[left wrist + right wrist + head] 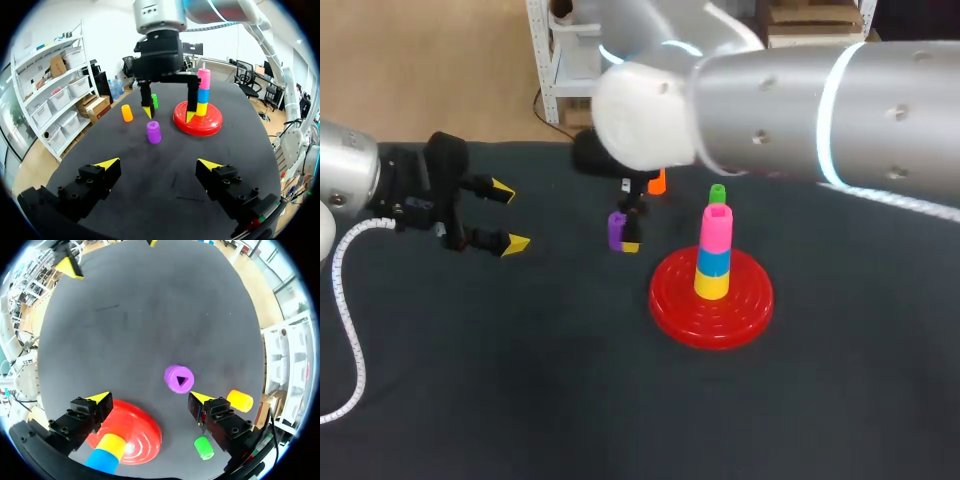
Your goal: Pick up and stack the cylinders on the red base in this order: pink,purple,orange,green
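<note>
Nearest on the dark table (520, 400) stands the red base (665, 300), and on its peg there is already a stack: a yellow cylinder (711, 283) at the bottom, a blue cylinder (713, 259) on it, and the pink cylinder (716, 226) on top, upright and in line. So the first step of the order looks done, with pink seated. A little farther back and well apart to the left, the left gripper (506, 216) hovers over bare table with its fingers spread wide and nothing between them. At about the same depth, just beside the base, the purple cylinder (616, 229) stands upright on the table, its hollow top showing in the right wrist view. The right gripper (150, 399) hangs above this spot with its fingers spread and empty. One finger is over the edge of the base, the other is close to the purple cylinder, and the cylinder sits just ahead of the gap rather than inside it. Farthest away are the green cylinder (717, 193) behind the stack and the orange cylinder (658, 183) beside it, both loose on the table. By my reading, three pieces are left: purple next, then orange, then green. The right arm seems best placed to take purple.
</note>
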`<state>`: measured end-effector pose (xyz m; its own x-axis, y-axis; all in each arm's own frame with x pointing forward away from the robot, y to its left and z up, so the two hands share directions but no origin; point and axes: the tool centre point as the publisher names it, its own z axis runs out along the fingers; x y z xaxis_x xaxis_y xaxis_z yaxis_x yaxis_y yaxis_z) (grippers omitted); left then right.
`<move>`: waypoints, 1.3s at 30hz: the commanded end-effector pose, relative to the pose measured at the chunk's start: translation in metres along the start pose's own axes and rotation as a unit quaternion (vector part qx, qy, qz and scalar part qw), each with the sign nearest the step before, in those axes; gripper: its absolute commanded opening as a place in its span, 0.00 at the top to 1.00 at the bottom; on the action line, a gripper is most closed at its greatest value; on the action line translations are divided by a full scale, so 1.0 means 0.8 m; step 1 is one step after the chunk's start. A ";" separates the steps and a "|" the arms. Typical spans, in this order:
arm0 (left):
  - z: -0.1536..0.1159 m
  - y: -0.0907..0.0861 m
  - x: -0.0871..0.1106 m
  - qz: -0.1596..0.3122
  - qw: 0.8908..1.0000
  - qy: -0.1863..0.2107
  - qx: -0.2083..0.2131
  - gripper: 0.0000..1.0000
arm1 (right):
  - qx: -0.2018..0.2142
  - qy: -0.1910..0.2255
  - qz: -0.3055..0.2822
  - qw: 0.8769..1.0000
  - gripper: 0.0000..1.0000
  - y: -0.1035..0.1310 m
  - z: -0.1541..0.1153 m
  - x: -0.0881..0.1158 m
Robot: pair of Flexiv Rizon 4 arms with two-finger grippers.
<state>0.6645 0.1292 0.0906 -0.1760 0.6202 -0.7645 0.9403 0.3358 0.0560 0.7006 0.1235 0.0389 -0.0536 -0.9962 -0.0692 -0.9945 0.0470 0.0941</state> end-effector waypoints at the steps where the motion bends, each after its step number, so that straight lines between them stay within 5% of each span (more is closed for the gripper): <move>1: 0.001 0.002 -0.001 0.000 1.000 0.003 0.002 0.00 | -0.030 0.025 -0.002 0.999 0.00 -0.016 0.007 -0.012; 19: 0.001 0.002 -0.001 0.000 1.000 0.003 0.002 0.00 | -0.011 0.019 0.001 1.000 0.00 -0.028 0.014 -0.023; 29: 0.001 0.002 -0.001 0.000 1.000 0.003 0.002 0.00 | 0.019 0.021 0.007 1.000 0.46 -0.030 0.019 -0.015; 37: 0.001 0.002 -0.001 0.000 1.000 0.003 0.002 0.00 | 0.023 0.022 0.012 0.999 0.51 -0.027 0.022 -0.009; 38: 0.001 0.002 -0.001 0.000 1.000 0.003 0.002 0.00 | 0.024 0.022 0.011 0.999 0.55 -0.026 0.022 -0.009; 39: 0.001 0.002 -0.001 0.000 1.000 0.003 0.002 0.00 | 0.025 0.021 0.011 0.999 0.74 -0.026 0.022 -0.009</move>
<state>0.6645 0.1292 0.0906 -0.1760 0.6202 -0.7645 0.9403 0.3358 0.0560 0.7296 0.1372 0.0202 -0.0721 -0.9973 -0.0118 -0.9925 0.0705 0.0996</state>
